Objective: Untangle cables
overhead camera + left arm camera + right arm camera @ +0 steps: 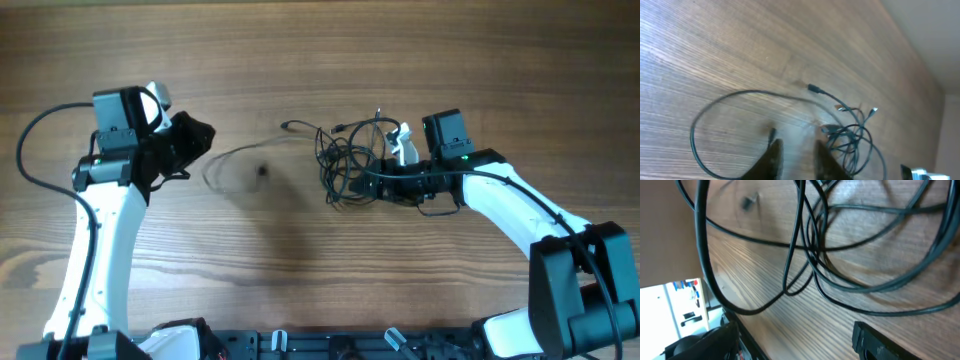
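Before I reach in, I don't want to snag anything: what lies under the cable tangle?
Through the loops of the cables only bare wooden table shows. Where strands cross, what lies beneath is covered and cannot be seen.

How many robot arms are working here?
2. The left arm stands apart from the cables; the right arm reaches into their tangle. No others show.
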Available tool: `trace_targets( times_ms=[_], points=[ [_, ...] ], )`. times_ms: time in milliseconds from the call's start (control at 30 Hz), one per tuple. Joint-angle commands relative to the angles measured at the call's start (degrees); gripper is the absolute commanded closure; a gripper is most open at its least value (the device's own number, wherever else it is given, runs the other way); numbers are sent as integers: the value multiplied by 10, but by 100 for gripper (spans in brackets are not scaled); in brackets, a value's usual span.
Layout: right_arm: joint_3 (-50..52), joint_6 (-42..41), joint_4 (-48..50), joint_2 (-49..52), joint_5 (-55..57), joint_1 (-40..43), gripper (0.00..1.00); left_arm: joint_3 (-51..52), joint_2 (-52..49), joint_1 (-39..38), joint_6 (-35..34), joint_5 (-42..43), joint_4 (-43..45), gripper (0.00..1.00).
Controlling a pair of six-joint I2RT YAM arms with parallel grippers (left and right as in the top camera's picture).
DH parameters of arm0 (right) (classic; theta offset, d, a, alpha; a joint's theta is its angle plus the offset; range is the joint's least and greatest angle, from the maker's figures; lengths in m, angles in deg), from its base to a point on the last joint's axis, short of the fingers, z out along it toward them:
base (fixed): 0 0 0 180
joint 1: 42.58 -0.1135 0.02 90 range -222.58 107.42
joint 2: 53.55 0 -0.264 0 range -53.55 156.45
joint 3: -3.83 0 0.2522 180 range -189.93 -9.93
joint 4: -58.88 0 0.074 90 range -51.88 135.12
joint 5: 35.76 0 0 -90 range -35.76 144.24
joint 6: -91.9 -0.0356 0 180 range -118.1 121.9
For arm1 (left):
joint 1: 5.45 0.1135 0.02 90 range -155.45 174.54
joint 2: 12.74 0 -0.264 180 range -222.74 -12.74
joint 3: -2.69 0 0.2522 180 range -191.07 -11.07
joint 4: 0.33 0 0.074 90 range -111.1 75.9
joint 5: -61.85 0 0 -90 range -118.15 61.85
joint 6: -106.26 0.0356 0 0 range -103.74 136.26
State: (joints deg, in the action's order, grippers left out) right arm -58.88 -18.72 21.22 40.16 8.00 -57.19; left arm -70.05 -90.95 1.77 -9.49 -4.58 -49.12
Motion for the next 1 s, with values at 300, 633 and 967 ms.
trace_targets(
  times_ms=[300, 633, 967],
  points=[
    [-1, -81, -7, 7, 161, -2, 25, -2, -23, -147, -2, 27, 19, 51],
    [-2, -33, -41, -33, 174, 15, 22, -2, -155, -257, -33, 19, 122, 44],
    [-2, 8, -78, -82, 144, 0, 24, -2, -247, -280, -80, 23, 252, 55]
  ],
)
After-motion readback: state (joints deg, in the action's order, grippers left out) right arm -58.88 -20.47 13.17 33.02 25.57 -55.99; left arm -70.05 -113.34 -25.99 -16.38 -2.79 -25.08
